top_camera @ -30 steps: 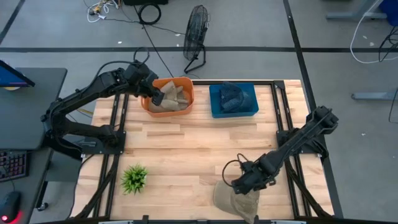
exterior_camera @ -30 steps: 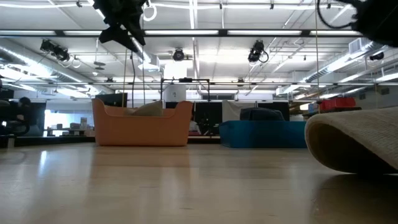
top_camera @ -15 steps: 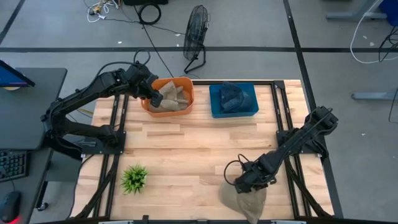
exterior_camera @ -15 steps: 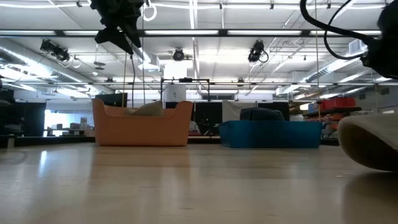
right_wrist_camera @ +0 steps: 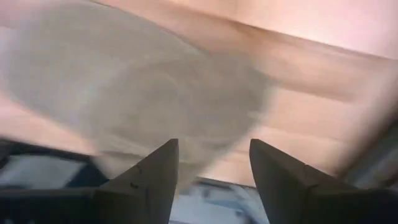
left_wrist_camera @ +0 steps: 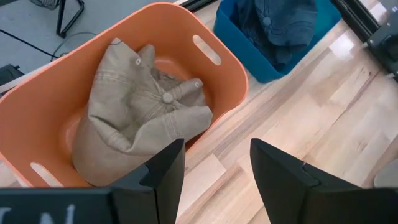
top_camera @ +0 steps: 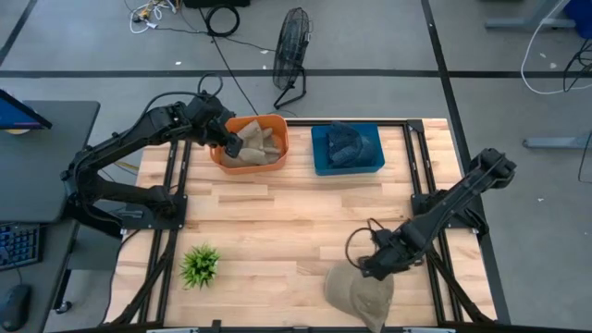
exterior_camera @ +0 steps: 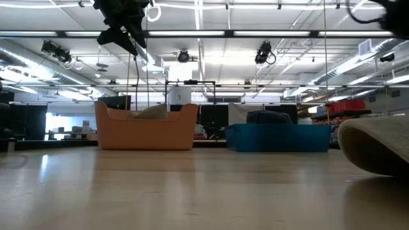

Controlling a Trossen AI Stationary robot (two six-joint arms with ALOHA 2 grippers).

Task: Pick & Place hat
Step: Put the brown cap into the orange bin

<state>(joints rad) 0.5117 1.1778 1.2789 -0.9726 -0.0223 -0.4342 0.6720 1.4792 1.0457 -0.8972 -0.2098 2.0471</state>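
Observation:
A tan hat (top_camera: 359,296) lies flat on the table close to its near edge; the low view shows it at the right (exterior_camera: 377,144), and it is blurred in the right wrist view (right_wrist_camera: 155,81). My right gripper (top_camera: 374,267) (right_wrist_camera: 214,146) is open, just off the hat's far right rim. My left gripper (top_camera: 231,143) (left_wrist_camera: 217,144) hangs open over the orange bin (top_camera: 282,139), which holds more tan hats (left_wrist_camera: 137,112). A blue bin (top_camera: 347,169) holds a dark blue hat (top_camera: 344,143).
Both bins stand side by side at the table's far edge (exterior_camera: 146,128) (exterior_camera: 275,137). A small green plant (top_camera: 200,265) sits near the left near corner. Bare wood lies between the bins and the hat. A fan (top_camera: 291,46) stands on the floor beyond the table.
The tan hat has slid a little toward the table's right along the near edge. My right gripper has drawn back off the hat toward the right and far side. The left arm has kept still over the orange bin.

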